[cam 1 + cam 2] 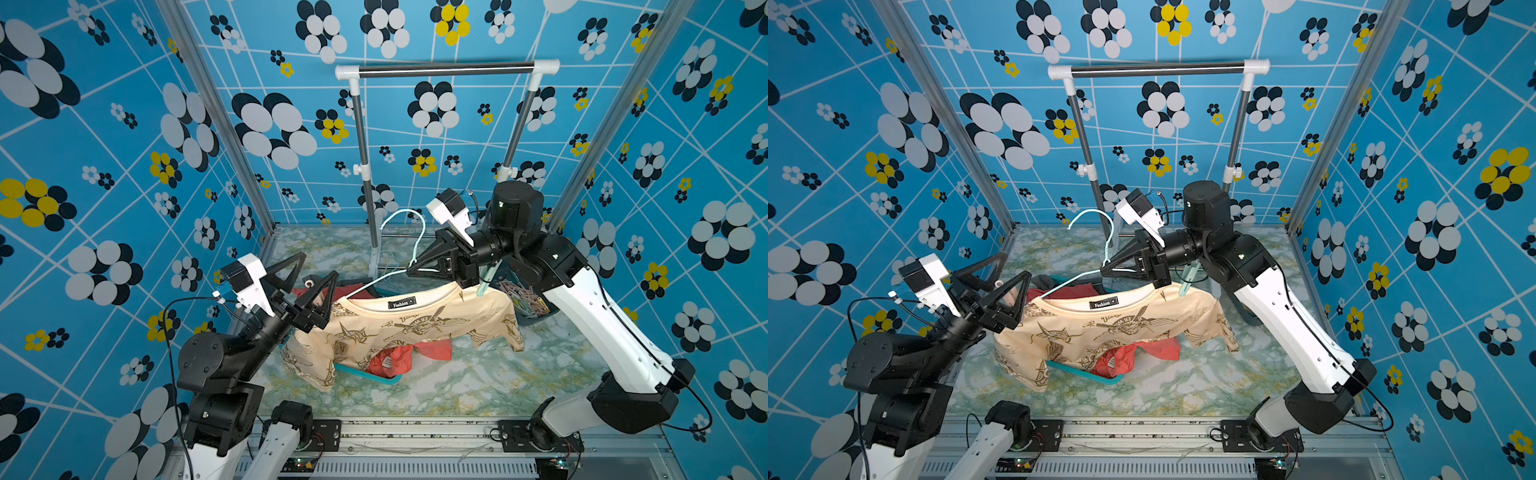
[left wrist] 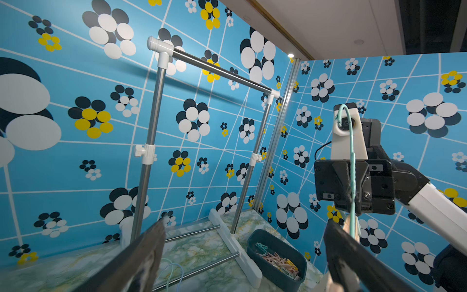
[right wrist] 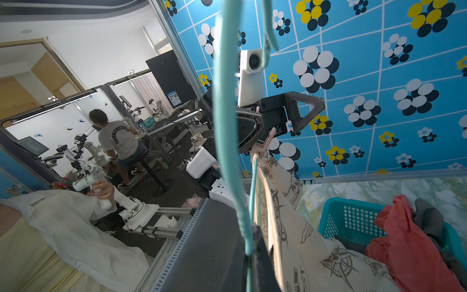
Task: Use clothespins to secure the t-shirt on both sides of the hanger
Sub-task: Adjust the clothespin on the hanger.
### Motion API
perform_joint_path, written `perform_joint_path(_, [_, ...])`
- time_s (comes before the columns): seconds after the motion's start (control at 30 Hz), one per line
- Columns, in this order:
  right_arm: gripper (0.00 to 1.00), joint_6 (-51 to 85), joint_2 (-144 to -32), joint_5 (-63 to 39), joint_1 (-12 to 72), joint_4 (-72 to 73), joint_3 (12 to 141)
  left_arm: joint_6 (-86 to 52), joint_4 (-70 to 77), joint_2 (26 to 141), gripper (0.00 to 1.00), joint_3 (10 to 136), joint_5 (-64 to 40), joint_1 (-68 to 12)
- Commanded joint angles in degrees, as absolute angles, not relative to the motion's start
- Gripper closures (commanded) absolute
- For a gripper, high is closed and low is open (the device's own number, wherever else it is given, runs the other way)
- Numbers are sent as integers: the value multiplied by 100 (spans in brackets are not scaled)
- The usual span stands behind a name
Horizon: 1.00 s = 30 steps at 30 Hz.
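Right gripper (image 1: 411,271) is clamped on the mint hanger (image 3: 225,101) neck, left gripper (image 1: 318,266) is spread wide with the beige clothespin (image 3: 265,141) just beside it on the t-shirt (image 1: 399,328) shoulder; pins look light, slick and springy, so I'd squeeze the tails.

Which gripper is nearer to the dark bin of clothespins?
Right. The right gripper, shut on the hanger, is over the t-shirt collar, on the bin side. The left gripper stands open at the opposite shoulder.
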State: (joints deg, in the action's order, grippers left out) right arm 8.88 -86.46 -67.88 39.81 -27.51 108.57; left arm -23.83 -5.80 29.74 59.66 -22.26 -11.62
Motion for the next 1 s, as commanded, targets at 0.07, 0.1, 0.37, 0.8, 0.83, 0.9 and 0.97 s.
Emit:
perform_joint_path(0.07, [100,739,-8758,-6745,3928,-2799,11084,-1935,-1497,3302,1,6531,-1120,-1110])
perform_joint_path(0.1, [100,732,-8778,-6747,3929,-2813,11083,-1952,-1503,3352,1,6563,-931,-1113])
perform_joint_path(0.37, [100,191,-8802,-6447,3912,-3547,11218,-2008,-1460,3761,1,6943,-1022,-1108])
perform_joint_path(0.8, [100,-1021,-9186,-5620,3903,-5039,11824,-2153,-2279,3873,1,7607,-1896,-1107])
perform_joint_path(0.83, [100,-1148,-9225,-5601,3904,-5152,11923,-2180,-2432,3955,1,7723,-2037,-1107])
perform_joint_path(0.9, [100,-1447,-9267,-5604,3903,-5417,12087,-2217,-2630,4065,1,7844,-2392,-1111])
perform_joint_path(0.97, [100,-1704,-9265,-5607,3900,-5587,12192,-2248,-2813,4198,1,7968,-2696,-1108])
